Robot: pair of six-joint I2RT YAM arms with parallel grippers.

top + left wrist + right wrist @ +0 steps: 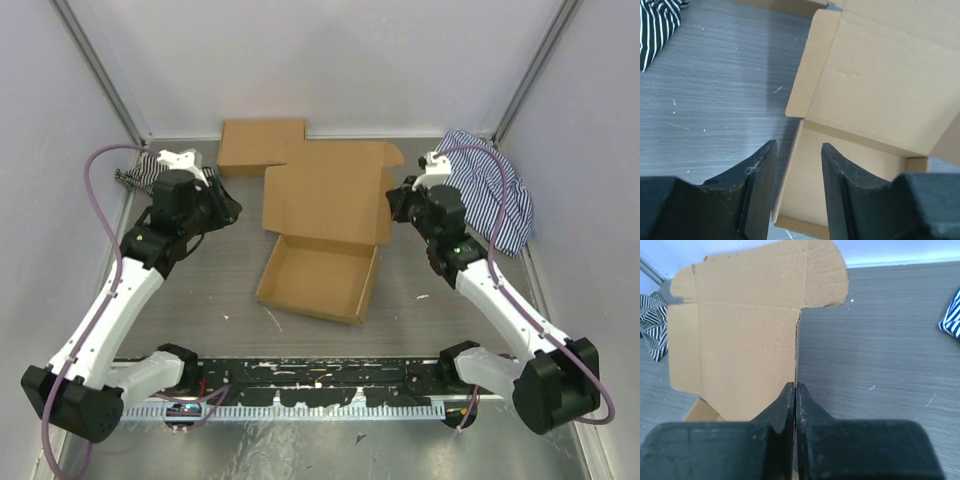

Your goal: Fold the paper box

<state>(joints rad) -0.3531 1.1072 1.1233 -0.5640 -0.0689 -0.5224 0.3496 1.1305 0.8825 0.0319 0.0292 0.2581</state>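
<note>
Grey table [200,300] looks smooth, so box likely slides when pushed. Paper box [318,275] mid-table, tray formed, lid [325,190] open behind it. Thin cardboard: likely light, stiff across panels, bends at creases. Best hold: panel edges. Right gripper [796,389] pinched tight on lid's right edge. Left gripper [797,146] jaws apart, empty, above tray's left wall.

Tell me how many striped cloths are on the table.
2. The left striped cloth lies far left, behind the left arm; the right striped cloth lies far right, behind the right arm. Both partly hidden.
</note>
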